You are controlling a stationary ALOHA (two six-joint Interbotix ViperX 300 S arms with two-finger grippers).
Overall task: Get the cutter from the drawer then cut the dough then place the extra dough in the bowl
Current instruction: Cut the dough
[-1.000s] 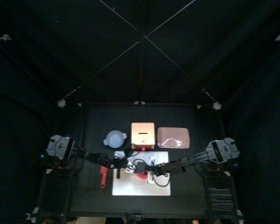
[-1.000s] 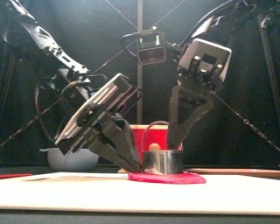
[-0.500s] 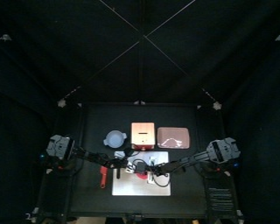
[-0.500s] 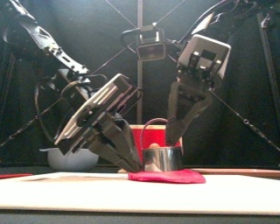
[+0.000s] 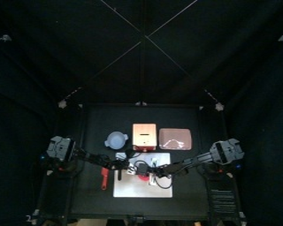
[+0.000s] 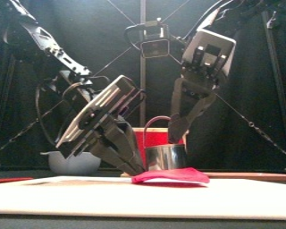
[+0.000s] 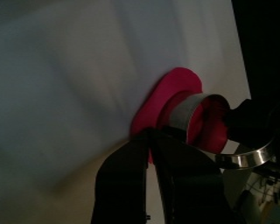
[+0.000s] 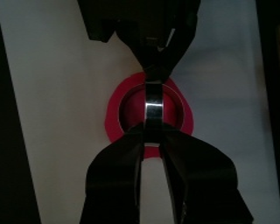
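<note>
Two grippers are sharing the white cutting board [image 5: 150, 188], which is lying at the front centre of the tabletop [image 5: 91, 119]. The right gripper [image 8: 152, 142] is hanging steeply from above, jaws clenched on the metal cutter [image 6: 170, 158]. The cutter is standing on the red dough [image 6: 170, 178], w/ dough showing all round it. In the front view we are seeing the dough's right side apparently riding slightly off the board. The left gripper [image 7: 161, 140] is slanting in low from the left, jaws pressed together, tips touching the dough's rim just beside the cutter. Behind the board, L to R, are sitting the blue-grey bowl [image 5: 117, 139], wooden box [image 5: 144, 134] & pink tray [image 5: 176, 138], all well apart from the dough.
</note>
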